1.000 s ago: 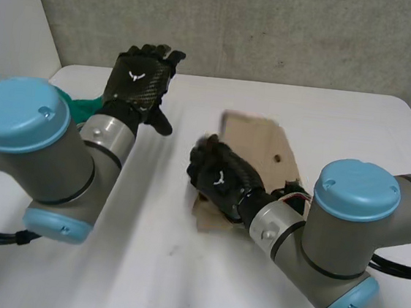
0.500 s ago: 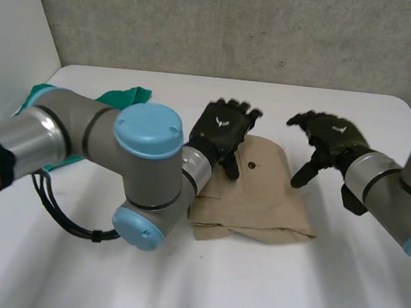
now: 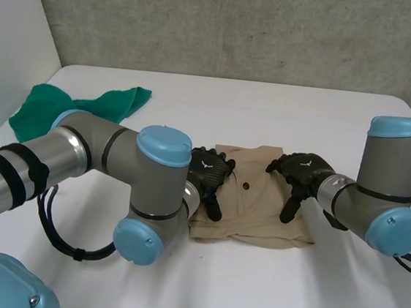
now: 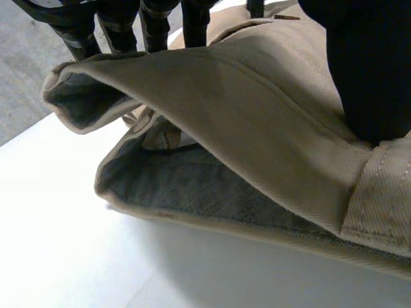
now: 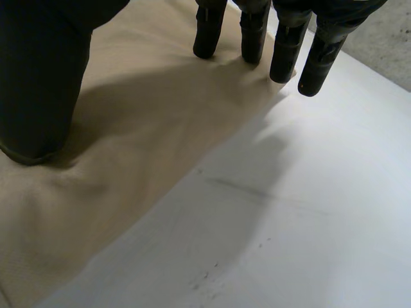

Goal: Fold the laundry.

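Head view: left hand (image 3: 208,172) lies palm down on the beige garment (image 3: 255,211), on the part nearest the left arm (image 3: 95,150). Its fingers are spread and fairly straight, its thumb points toward the garment's near edge, and nothing is grasped. Right hand (image 3: 303,169) sits on the same garment, on the side nearest the right arm (image 3: 378,194). Its fingers are loosely bent down onto the cloth, the thumb is stuck out toward the near edge, and it is not closed round anything. The garment is a flat folded bundle on the white table (image 3: 250,291), under and between both hands. A small dark button shows between the hands, closer to the left one. Green cloth (image 3: 78,105) is crumpled well apart from both hands, beyond the left arm's elbow.

Left wrist view: the left hand's thumb (image 4: 369,64) presses down on the garment's (image 4: 257,115) top layer, just beside a belt loop (image 4: 379,192). The fingers (image 4: 154,25) run straight along the top layer beyond a raised fold. The hand is open and pressing, not pinching. Under the palm the top layer arches up, so the grey inner side of the cloth shows, with the table (image 4: 64,244) bare beyond the garment's edge.

Right wrist view: the right hand's thumb (image 5: 45,83) pushes into the garment (image 5: 128,128) and dents it. The fingers (image 5: 209,32) are straight, some tips on the cloth at its edge and the others just past it over the table (image 5: 308,192). The hand is open with no grasp.
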Tool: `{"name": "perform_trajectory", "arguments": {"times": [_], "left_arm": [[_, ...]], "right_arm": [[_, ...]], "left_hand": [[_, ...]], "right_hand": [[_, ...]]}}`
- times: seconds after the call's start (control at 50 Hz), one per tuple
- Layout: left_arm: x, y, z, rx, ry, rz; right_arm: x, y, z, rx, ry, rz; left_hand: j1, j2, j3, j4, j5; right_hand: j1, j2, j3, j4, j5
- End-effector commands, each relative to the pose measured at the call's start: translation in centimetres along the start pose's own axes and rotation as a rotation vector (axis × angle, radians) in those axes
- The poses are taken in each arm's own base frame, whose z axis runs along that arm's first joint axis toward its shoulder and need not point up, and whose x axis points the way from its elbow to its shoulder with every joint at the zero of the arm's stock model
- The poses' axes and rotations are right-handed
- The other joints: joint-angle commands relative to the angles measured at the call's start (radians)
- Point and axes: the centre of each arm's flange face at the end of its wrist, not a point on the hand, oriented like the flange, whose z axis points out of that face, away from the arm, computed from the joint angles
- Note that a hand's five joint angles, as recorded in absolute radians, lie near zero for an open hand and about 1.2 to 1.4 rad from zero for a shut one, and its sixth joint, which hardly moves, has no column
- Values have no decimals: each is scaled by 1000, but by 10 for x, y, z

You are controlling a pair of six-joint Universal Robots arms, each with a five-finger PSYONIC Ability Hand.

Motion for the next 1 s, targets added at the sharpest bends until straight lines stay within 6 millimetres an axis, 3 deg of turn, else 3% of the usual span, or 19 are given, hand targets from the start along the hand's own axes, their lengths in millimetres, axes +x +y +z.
{"name": "perform_trajectory", "arguments": {"times": [0.02,0.06,0.12,0.2,0.22,0.26,0.32,0.44,0.54,0.74,0.92,1.0], "left_arm": [[-14,-33,-13,85,42,-3],[-27,-52,-25,122,23,-9],[-38,-64,-36,147,5,-18],[-50,-97,-67,231,16,-37],[-54,-111,-82,273,35,-49],[-58,-122,-96,306,62,-62],[-61,-131,-118,344,141,-91],[-57,-132,-149,303,301,-145],[-56,-128,-154,259,334,-163],[-57,-127,-154,253,331,-169],[-57,-125,-152,248,331,-172],[-57,-124,-151,244,332,-174]], "right_arm": [[11,-33,-23,127,61,38],[14,-38,-28,157,86,76],[20,-42,-42,202,149,163],[23,-43,-63,228,220,269],[22,-43,-68,226,228,291],[19,-38,-78,217,237,342],[12,-25,-82,181,224,385],[-7,8,-87,80,176,435],[-16,24,-84,67,163,447],[-25,53,-54,68,151,543],[-26,53,-38,106,143,528],[-23,49,-32,150,147,523]], "left_hand": [[43,19,25,33,15],[11,-13,-8,1,-17],[-1,-25,-20,-11,-29],[-12,-37,-31,-23,-41],[-10,-34,-28,-20,-38],[-10,-34,-28,-20,-38],[-1,-25,-20,-11,-29],[5,-19,-14,-5,-23],[14,-10,-5,3,-14],[14,-10,-5,3,-14],[11,-13,-8,0,-17],[11,-13,-8,0,-17]], "right_hand": [[-7,-45,-42,-63,-67],[-7,-45,-42,-63,-67],[-7,-45,-42,-63,-67],[-7,-45,-42,-63,-67],[-7,-45,-42,-63,-67],[-7,-45,-42,-63,-67],[-7,-45,-42,-63,-67],[-7,-45,-42,-63,-67],[-7,-45,-42,-63,-67],[-7,-45,-42,-63,-67],[-7,-45,-42,-63,-67],[120,83,85,64,60]]}}
